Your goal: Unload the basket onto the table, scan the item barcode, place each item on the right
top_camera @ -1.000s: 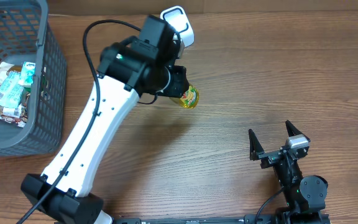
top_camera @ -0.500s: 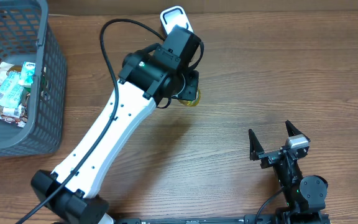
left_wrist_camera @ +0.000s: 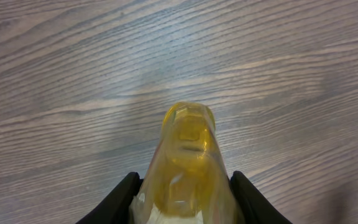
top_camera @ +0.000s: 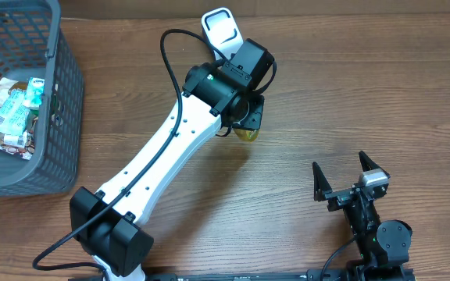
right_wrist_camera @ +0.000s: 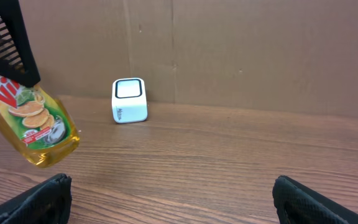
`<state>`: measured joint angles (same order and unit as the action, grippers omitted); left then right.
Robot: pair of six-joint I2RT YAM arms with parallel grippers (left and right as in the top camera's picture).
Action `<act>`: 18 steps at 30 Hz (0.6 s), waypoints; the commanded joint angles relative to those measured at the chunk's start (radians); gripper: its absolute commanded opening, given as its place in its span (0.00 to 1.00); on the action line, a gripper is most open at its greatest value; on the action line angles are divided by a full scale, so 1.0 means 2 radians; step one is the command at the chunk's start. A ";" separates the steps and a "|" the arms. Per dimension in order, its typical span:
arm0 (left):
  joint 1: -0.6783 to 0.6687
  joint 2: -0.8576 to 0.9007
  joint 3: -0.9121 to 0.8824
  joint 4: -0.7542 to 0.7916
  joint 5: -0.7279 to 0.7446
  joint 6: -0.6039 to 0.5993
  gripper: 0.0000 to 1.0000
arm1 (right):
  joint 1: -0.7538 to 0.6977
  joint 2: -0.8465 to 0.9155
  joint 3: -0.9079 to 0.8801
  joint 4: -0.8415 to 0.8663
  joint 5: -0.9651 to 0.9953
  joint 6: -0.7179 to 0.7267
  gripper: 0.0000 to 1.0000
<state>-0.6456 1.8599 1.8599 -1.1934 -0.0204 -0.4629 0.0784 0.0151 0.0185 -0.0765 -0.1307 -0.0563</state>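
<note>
Wooden table under both arms — left claw clamps the yellow bottle, white scanner near, just beyond it — right claw spread wide.

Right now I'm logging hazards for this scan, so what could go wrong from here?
1. The left gripper pinches the yellow bottle by one end, tilted above the table; it might slip.
2. No barcode shows in any view, so it may not face the scanner.
3. The left arm reaches close beside the scanner and could knock it.
</note>
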 commanded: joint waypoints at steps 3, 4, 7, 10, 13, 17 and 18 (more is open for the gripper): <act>-0.002 0.011 0.010 0.014 -0.009 -0.009 0.04 | -0.003 0.000 -0.005 0.002 0.003 -0.002 1.00; -0.002 0.012 0.010 0.015 -0.009 -0.009 0.04 | -0.003 0.000 -0.005 0.002 0.003 -0.002 1.00; -0.002 0.015 0.010 0.015 -0.008 -0.009 0.04 | -0.003 0.000 -0.005 0.002 0.003 -0.002 1.00; -0.002 0.016 0.010 0.015 -0.008 -0.009 0.04 | -0.003 0.000 -0.005 0.002 0.003 -0.002 1.00; -0.002 0.016 0.010 0.016 -0.009 -0.012 0.04 | -0.003 0.000 -0.005 0.002 0.003 -0.002 1.00; -0.002 0.016 0.010 0.015 -0.021 -0.018 0.04 | -0.003 0.000 -0.005 0.001 0.003 -0.002 1.00; -0.002 0.016 0.010 0.016 -0.021 -0.018 0.04 | -0.003 0.000 -0.005 0.002 0.003 -0.002 1.00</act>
<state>-0.6468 1.8854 1.8595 -1.1698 -0.0326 -0.4728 0.0784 0.0151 0.0185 -0.0761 -0.1303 -0.0566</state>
